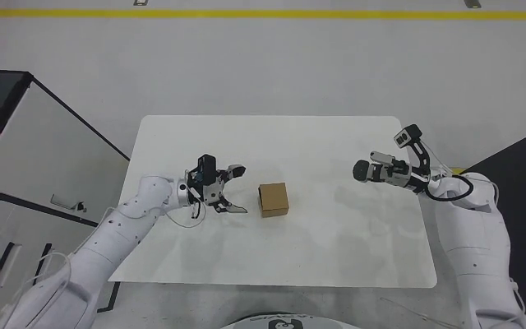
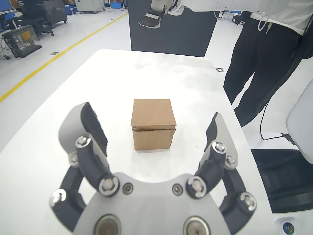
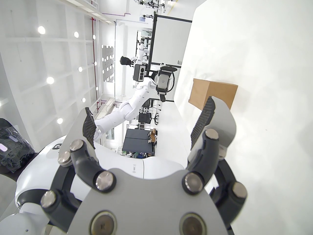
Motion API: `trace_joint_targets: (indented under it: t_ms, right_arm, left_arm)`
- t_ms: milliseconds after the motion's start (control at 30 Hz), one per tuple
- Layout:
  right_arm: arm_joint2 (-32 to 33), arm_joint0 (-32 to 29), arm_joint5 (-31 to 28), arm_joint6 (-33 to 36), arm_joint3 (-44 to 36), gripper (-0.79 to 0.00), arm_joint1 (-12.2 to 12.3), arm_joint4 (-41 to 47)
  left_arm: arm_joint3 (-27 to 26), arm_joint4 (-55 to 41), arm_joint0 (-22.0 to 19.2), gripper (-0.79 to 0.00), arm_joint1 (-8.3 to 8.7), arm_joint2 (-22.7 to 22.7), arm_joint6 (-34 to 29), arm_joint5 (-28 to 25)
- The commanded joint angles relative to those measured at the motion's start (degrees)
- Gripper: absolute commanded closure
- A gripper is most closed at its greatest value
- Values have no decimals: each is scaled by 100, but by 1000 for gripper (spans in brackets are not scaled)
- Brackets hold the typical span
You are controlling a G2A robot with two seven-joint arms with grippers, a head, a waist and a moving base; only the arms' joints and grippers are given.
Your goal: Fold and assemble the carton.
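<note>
Roughly where the carton point(image 1: 273, 199) sat: near the middle of the white table point(image 1: 329, 247), upright, touched by nothing.
Carton state: it looked like a closed cube; in the left wrist view the top flap overhung the front wall, with a ragged gap along that seam.
Left gripper point(image 1: 240, 190): just beside the carton, facing it, fingers spread wide and empty.
Right gripper point(image 1: 360, 171): well apart on the other side, above the table, fingers also apart and holding nothing.
Risk: the lid may not be fully tucked. A one-sided push would probably slide the light box across the smooth top, and a hard squeeze could dent its walls.
Hard to tell: the underside and the far wall were hidden, so I could not judge whether the bottom flaps were locked or the tuck tab was inside.
</note>
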Motion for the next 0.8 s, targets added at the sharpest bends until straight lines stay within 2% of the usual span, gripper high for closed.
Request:
trace_joint_targets:
  t_ms: [0, 267, 367, 533, 767]
  right_arm:
    - [0, 0, 0, 0, 0, -785, 0, 0]
    - [0, 0, 0, 0, 0, -785, 0, 0]
    - [0, 0, 0, 0, 0, -785, 0, 0]
    - [0, 0, 0, 0, 0, -785, 0, 0]
    - [0, 0, 0, 0, 0, -785, 0, 0]
  left_arm:
    - [3, 2, -2, -785, -2, 1, 3, 0]
    - [-74, -52, 24, -785, 4, -32, -43, 38]
    - [-282, -222, 115, -785, 103, -246, -184, 0]
    - [-853, -617, 421, -785, 436, -568, -277, 0]
    - [-1919, -1148, 1024, -785, 1089, -1103, -736, 0]
